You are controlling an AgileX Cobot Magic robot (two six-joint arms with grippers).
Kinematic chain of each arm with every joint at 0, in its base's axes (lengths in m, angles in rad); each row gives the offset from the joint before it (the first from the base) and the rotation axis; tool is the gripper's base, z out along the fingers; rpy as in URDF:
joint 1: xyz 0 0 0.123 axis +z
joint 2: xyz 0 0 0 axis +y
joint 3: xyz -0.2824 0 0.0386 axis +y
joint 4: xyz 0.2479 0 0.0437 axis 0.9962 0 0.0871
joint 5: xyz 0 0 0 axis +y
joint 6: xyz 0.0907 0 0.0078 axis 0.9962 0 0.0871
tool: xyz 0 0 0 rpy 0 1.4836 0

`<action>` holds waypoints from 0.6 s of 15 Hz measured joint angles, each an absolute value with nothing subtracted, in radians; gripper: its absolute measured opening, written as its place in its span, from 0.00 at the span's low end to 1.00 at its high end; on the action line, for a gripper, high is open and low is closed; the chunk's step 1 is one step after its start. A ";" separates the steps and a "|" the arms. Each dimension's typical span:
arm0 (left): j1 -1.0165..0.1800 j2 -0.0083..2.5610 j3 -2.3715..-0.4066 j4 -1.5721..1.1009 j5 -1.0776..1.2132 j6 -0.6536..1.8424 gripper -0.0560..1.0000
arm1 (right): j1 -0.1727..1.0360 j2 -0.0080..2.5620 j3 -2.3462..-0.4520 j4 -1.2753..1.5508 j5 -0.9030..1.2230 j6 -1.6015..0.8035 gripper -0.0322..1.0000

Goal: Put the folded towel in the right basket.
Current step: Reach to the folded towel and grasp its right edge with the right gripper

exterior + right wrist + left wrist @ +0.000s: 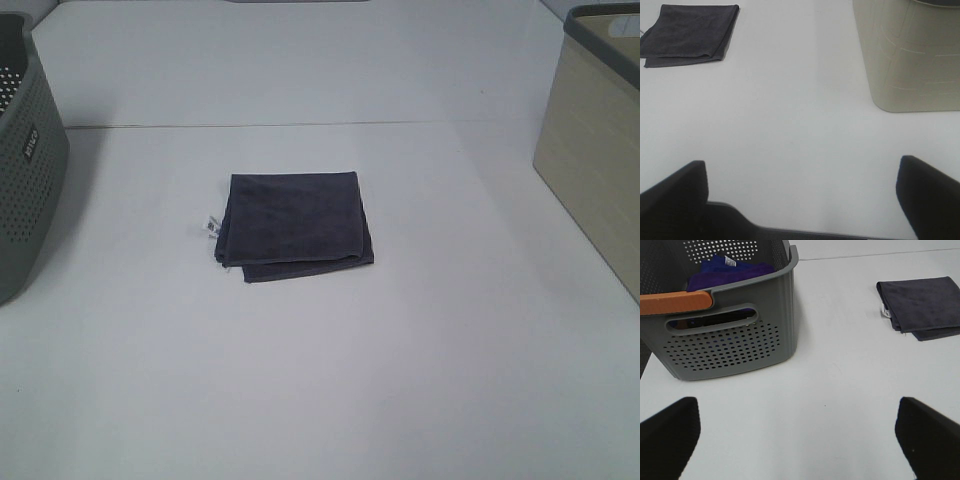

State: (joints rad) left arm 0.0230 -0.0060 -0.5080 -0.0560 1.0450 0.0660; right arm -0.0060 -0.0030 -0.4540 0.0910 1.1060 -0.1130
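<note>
Lying flat on table: folded dark towel; beige basket at right; left tool, right tool spread wide, empty.

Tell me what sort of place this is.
Likely a test bench staged for laundry sorting: a plain white table, one folded dark towel, a grey perforated basket and a beige basket at its sides.

Both our grippers open, arms held back

Our left gripper has its jaws spread wide, its two dark fingers showing only at the outer corners of the left wrist view. Our right gripper stands the same way, jaws wide apart. Neither arm reaches into the exterior high view.
</note>
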 joint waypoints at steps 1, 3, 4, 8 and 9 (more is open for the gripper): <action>0.023 -0.006 -0.508 -0.056 1.045 0.066 0.99 | -0.006 -0.003 -0.454 0.091 1.106 -0.113 0.98; 0.023 -0.006 -0.508 -0.056 1.045 0.066 0.99 | -0.006 -0.003 -0.454 0.091 1.106 -0.113 0.98; 0.023 -0.006 -0.508 -0.056 1.045 0.066 0.99 | -0.006 -0.003 -0.454 0.091 1.106 -0.113 0.98; 0.023 -0.006 -0.508 -0.056 1.045 0.066 0.99 | -0.006 -0.003 -0.454 0.091 1.106 -0.113 0.98; 0.023 -0.006 -0.508 -0.056 1.045 0.066 0.99 | -0.006 -0.003 -0.454 0.091 1.106 -0.113 0.98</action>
